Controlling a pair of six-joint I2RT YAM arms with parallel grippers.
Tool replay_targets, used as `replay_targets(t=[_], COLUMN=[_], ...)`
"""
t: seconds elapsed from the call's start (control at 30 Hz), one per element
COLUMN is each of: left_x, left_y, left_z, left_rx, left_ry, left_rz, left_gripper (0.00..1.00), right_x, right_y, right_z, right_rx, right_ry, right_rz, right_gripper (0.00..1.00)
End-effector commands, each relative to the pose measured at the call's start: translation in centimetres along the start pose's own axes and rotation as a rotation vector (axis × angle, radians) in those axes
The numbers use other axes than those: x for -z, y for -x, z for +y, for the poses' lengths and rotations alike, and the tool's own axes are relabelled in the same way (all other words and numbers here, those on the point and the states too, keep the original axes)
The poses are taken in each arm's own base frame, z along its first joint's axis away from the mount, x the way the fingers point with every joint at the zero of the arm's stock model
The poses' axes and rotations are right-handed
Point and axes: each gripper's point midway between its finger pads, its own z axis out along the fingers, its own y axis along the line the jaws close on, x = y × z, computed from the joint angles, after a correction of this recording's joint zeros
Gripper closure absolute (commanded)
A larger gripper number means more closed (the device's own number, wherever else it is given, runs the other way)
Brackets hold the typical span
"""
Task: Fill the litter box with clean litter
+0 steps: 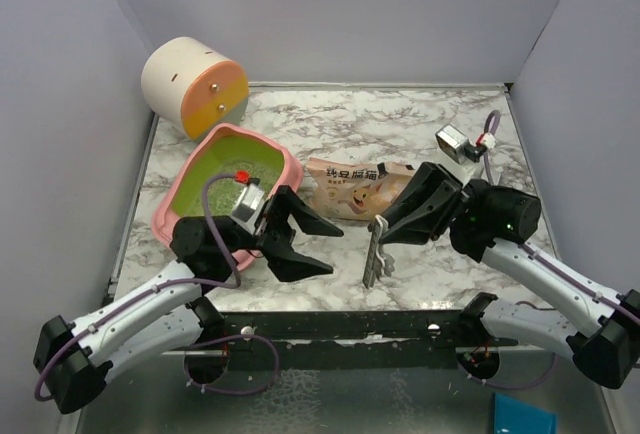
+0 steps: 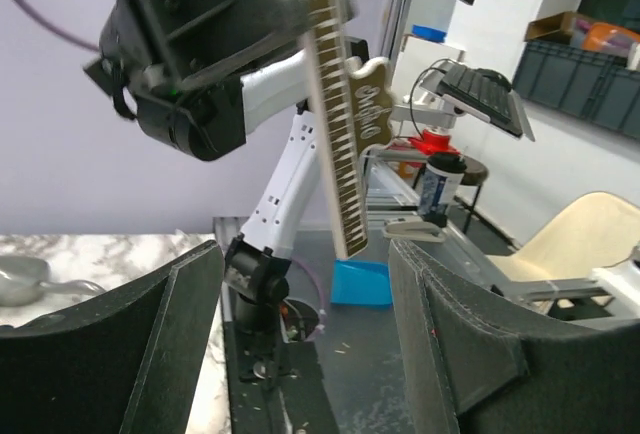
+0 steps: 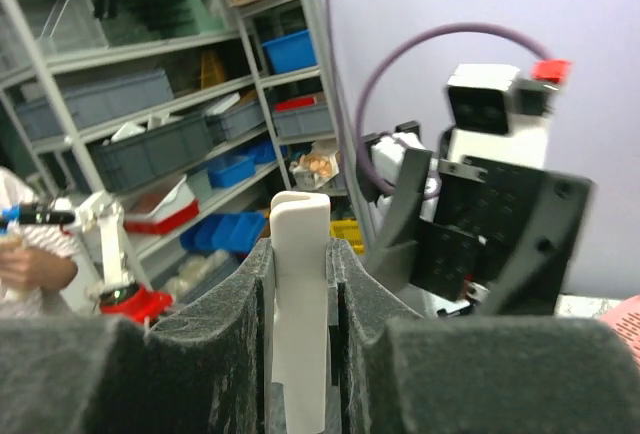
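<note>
Your right hand is clamped tight on the pale handle of a slotted scoop. In the right wrist view both dark fingers press flat against that handle from either side. The scoop hangs blade-down from the hand, its lower end close to the front edge of the marble worktop; whether it touches the surface you cannot tell. Your left hand faces it from the left with its fingers spread wide apart, near the scoop but clear of it. In the left wrist view the toothed blade shows through the gap between the two fingers. Just behind your left hand sits the litter box, a pink tray set at a slant on the left half of the worktop. The clean litter lies as a greenish grainy layer across its bottom. A tan paper bag lies flat just to the right of the tray, between it and your right hand. A cream-and-orange cylinder rests on its side at the far left corner, beyond the tray.
</note>
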Motion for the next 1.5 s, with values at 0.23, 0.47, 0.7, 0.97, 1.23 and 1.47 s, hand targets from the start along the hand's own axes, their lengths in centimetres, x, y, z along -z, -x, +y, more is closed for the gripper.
replay_targets(t=[0.23,0.47,0.7,0.97,1.23,1.47], left_x=[-3.4,-3.7,-4.2,-4.8,-4.7,-4.5], left_y=[1.4,2.6,1.8,1.1,1.4,1.1], left_z=[0.8,-2.4,-3.2,-2.5,-3.2,-3.6], left_rx=[0.141,0.138,0.181,0.22,0.226,0.249], left_ry=[-0.108,-0.299,-0.383,-0.386,-0.439,-0.458], left_rz=[0.019,-0.025,-0.005,0.0,-0.019,-0.026], left_gripper=[0.34,0.35,0.39,0.45,0.72,0.63], right_x=[-0.8,-1.2,-1.5,-2.0,-2.0,-2.0], right_y=[1.4,1.5,1.7,2.1,2.0,2.0], right_z=[4.7,3.6,2.8,2.1,1.8,1.5], right_rx=[0.18,0.198,0.194,0.195,0.191,0.194], right_ry=[0.166,0.149,0.152,0.16,0.154,0.153], right_rz=[0.116,0.135,0.128,0.13,0.129,0.124], right_gripper=[0.97,0.97,0.97,0.97,0.98,0.98])
